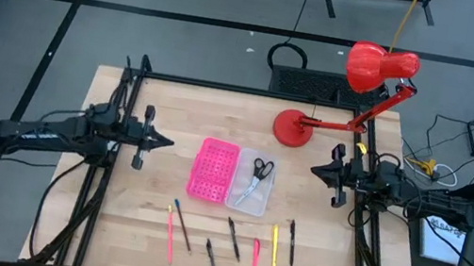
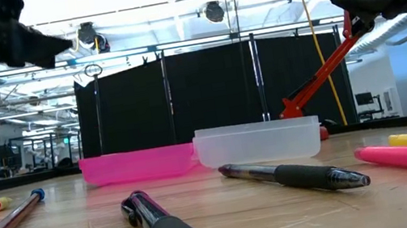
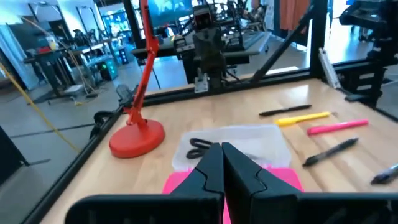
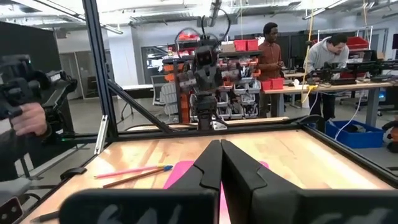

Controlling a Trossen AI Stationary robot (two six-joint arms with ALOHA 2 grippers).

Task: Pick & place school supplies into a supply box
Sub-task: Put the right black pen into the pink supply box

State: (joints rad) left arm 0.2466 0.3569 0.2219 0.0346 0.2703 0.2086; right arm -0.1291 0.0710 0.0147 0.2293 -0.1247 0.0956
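Observation:
The supply box lies open at the table's middle: a hot-pink grid half [image 1: 214,169] and a clear tray half [image 1: 253,184] side by side. Black-handled scissors [image 1: 258,175] lie inside the clear tray. Several pens and pencils in pink, black and yellow [image 1: 230,239] lie on the wood between the box and the near edge. My left gripper [image 1: 166,142] hovers shut, left of the pink half. My right gripper [image 1: 315,169] hovers shut, right of the clear tray. Both are raised above the table.
A red desk lamp stands with its round base [image 1: 293,128] on the table behind the clear tray; its arm slants up to the shade [image 1: 380,67] over the far right corner. People stand in the room beyond the table [image 4: 272,46].

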